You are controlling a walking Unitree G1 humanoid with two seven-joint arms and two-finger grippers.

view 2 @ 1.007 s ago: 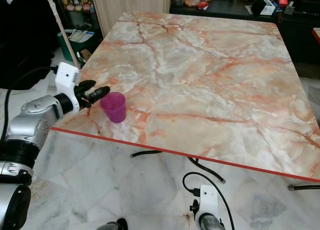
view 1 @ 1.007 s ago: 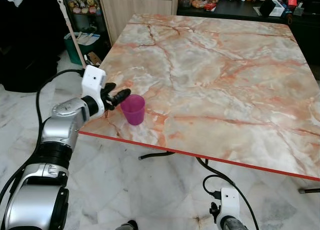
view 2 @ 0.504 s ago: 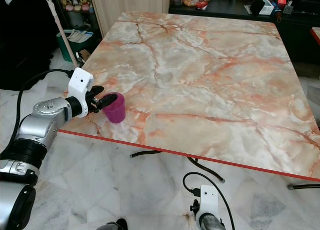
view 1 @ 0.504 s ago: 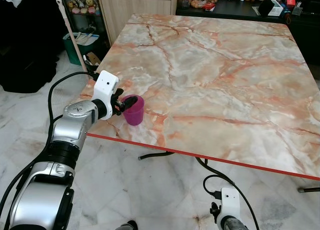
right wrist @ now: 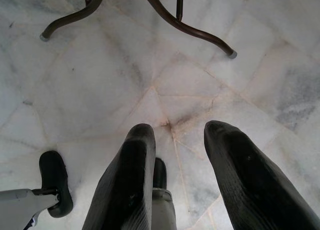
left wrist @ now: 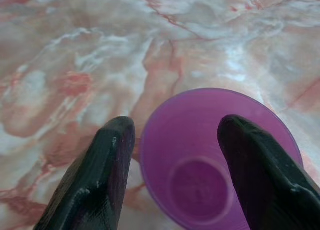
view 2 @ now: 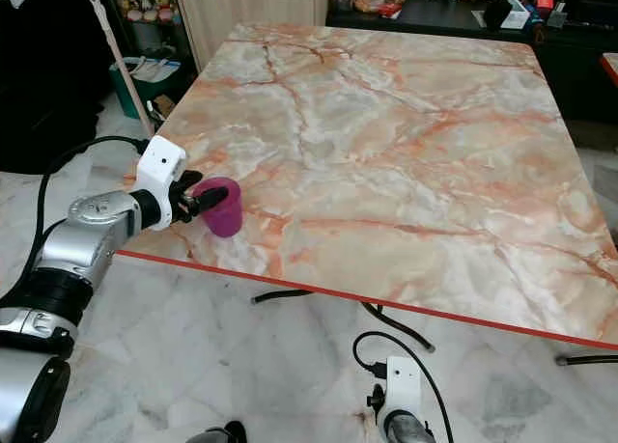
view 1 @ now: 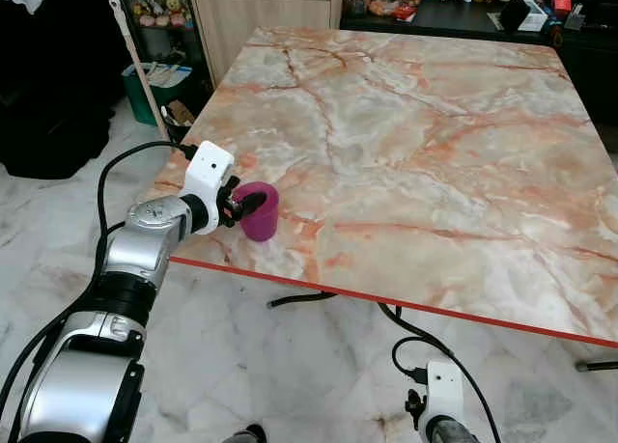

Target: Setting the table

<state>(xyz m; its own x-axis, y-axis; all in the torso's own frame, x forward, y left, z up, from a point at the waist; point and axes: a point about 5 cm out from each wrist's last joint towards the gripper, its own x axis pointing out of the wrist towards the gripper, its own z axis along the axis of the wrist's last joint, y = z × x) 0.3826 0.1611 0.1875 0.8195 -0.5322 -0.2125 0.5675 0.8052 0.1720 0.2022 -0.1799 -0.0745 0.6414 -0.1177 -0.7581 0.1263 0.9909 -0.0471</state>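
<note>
Where the marble table (view 1: 415,144) spreads across most of the head views, its red front edge is seen running above the pale tiled floor (view 1: 290,366); behind its far edge a dark shelf (view 1: 454,13) is crowded with small jars and figures, and at the far left corner a wooden cabinet (view 1: 261,9) and a mop handle (view 1: 135,62) are set beside a green bin (view 1: 154,86); the dark curved legs of the table (right wrist: 165,14) are seen on the floor from the right wrist; the right claw (right wrist: 185,190) is held low over the tiles with its fingers apart and nothing between them; near the table's front left corner a purple cup (view 1: 259,211) is stood upright; the left claw (left wrist: 175,175) is placed at its rim, one finger (left wrist: 100,180) outside the wall and the other over the mouth, the two still apart and not clamped.
</note>
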